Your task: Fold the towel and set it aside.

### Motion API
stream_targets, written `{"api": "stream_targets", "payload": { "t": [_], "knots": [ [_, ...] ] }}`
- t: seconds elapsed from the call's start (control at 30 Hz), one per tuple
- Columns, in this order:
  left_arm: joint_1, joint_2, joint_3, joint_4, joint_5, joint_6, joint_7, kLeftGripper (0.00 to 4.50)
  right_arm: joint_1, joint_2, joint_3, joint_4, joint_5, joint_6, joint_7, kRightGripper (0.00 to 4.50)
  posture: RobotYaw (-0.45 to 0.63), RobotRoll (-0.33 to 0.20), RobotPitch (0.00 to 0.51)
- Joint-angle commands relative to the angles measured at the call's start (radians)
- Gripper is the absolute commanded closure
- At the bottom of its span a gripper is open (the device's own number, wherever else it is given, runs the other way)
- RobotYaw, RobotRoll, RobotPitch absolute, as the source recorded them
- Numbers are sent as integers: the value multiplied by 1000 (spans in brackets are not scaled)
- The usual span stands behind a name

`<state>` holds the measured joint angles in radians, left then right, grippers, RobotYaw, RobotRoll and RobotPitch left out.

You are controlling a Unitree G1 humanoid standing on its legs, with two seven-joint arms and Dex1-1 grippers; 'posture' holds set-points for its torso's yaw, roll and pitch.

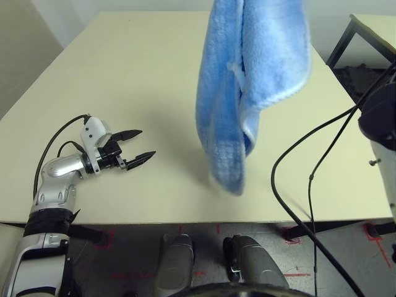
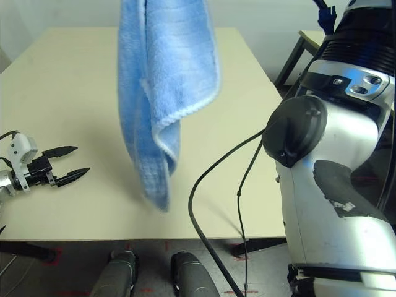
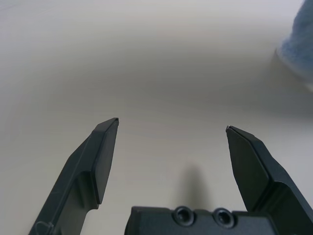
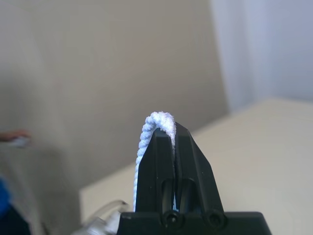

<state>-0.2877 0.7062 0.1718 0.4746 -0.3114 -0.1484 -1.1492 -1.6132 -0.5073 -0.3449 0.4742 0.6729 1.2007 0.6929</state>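
Observation:
The light-blue towel point(image 1: 244, 86) with white stitched edging hangs bunched in the air over the middle of the table, its lower tip just above the tabletop near the front edge. Its top runs out of the head views. In the right wrist view my right gripper point(image 4: 166, 128) is shut on the towel's white edge point(image 4: 155, 119), held high. My left gripper point(image 1: 140, 145) rests low over the table at the front left, open and empty, pointing toward the towel, a hand's width to its left. A corner of the towel point(image 3: 299, 49) shows in the left wrist view.
The cream table point(image 1: 124, 74) spreads wide around the towel. My right arm's white body point(image 2: 334, 185) fills the right side, with black cables point(image 1: 297, 185) looping over the table's front right. A second table's dark frame point(image 1: 346, 37) stands at the far right.

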Motion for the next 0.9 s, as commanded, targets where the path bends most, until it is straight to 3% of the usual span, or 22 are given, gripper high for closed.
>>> {"api": "stream_targets", "payload": {
  "t": [0.03,0.13,0.33,0.4,0.53,0.67,0.9],
  "knots": [
    [20,-5,-16,-19,14,-9,3,0,42,-22,90,-36,-46,-18,-3,4478,71,0,123],
    [24,-7,-20,-31,14,-7,3,0,102,-60,197,-80,-95,-40,36,4478,72,0,124],
    [37,-15,-74,-127,19,4,-22,0,144,-89,243,-95,-110,-36,67,4478,76,0,125],
    [48,-27,-110,-222,-3,67,-26,0,148,-94,249,-90,-113,-42,71,4478,77,0,125],
    [96,-32,-166,-514,-84,327,29,0,157,-104,253,-83,-119,-52,78,4478,74,0,127],
    [132,-11,-203,-750,-84,512,124,0,165,-107,254,-82,-122,-55,84,4478,73,0,129],
    [100,9,-271,-897,-60,644,188,0,175,-109,256,-77,-131,-65,105,4478,84,0,129]
  ]
}}
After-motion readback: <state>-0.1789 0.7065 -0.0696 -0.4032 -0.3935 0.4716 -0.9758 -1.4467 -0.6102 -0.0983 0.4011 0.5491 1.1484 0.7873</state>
